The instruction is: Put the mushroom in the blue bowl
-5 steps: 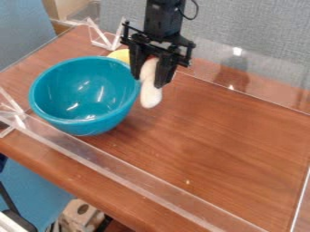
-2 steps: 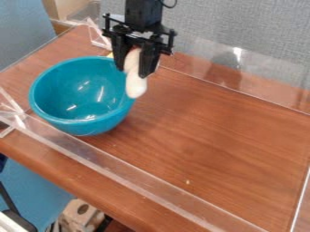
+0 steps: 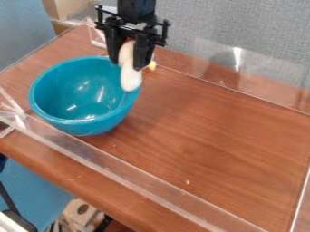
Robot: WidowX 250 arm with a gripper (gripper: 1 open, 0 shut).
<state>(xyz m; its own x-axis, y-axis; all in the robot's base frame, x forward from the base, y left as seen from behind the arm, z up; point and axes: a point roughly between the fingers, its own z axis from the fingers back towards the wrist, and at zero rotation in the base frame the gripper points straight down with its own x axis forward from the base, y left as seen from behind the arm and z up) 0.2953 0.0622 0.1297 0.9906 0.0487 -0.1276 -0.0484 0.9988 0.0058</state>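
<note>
My gripper (image 3: 130, 56) points straight down and is shut on the mushroom (image 3: 130, 75), whose cream-white stem hangs below the black fingers. The mushroom's cap is hidden between the fingers. It hangs above the right rim of the blue bowl (image 3: 75, 95), a large glossy teal bowl on the left of the wooden table. The bowl's inside shows only reflections.
A clear acrylic wall (image 3: 230, 65) runs around the brown wooden table (image 3: 206, 136), low at the front and taller at the back. A yellow object (image 3: 148, 66) peeks out just behind the gripper, near the back wall.
The gripper has carried the mushroom to the left and a little upward, from over the table beside the bowl to over the bowl's right rim. It stays shut.
</note>
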